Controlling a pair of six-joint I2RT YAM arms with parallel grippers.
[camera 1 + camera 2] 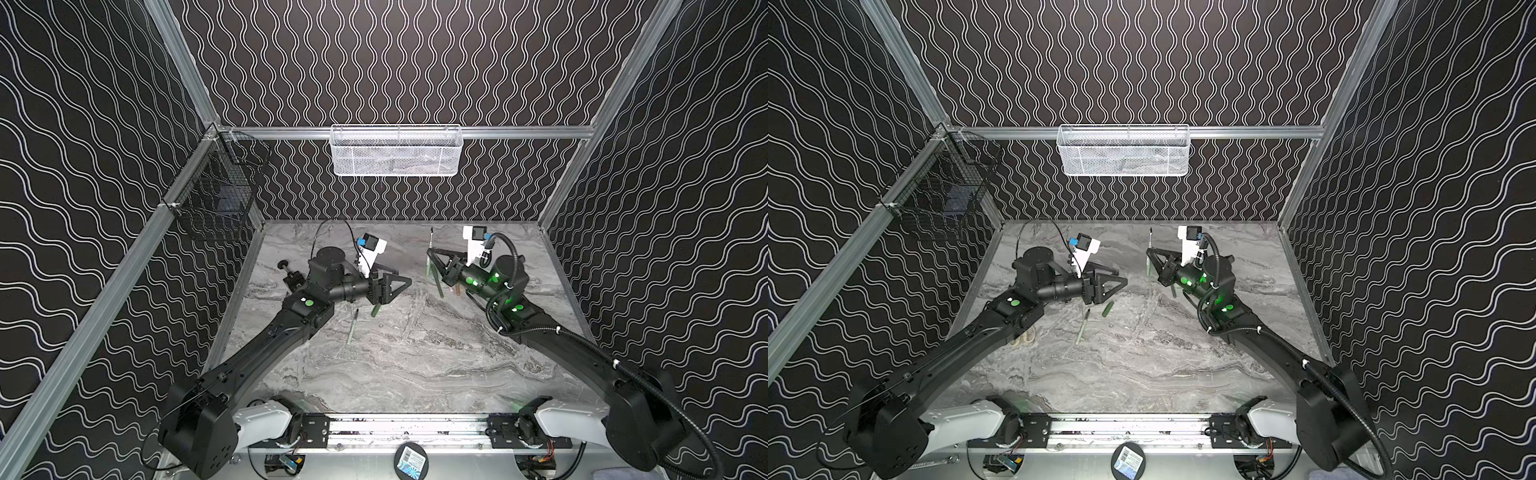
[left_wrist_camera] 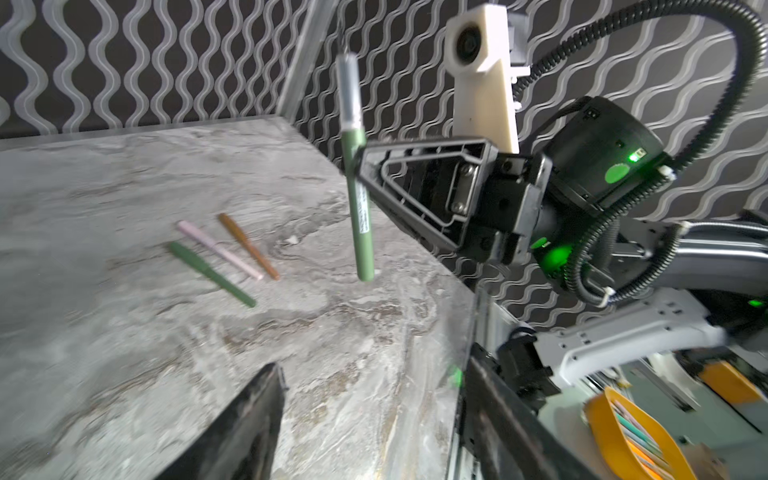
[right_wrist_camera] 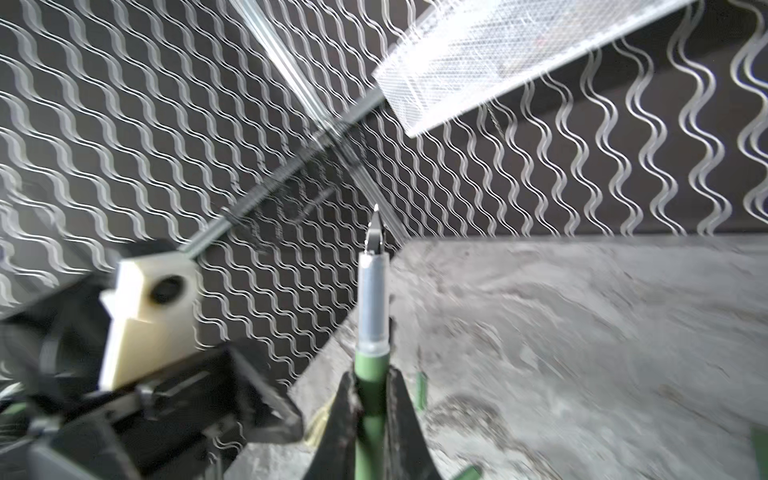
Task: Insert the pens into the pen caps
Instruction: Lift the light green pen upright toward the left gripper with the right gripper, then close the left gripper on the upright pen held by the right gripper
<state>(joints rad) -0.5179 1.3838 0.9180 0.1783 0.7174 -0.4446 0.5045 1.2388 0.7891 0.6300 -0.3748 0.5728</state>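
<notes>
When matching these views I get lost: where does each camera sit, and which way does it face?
Both top views: high at the front, facing down toward the back wall; left arm, right arm, left pincer, right pincer show.
Left wrist: on the left arm, facing the right pincer gripping the green pen; left fingers show.
Right wrist: on the right arm, facing along that pen toward the white basket; right fingers show.
Shared: all views show the green pen.
</notes>
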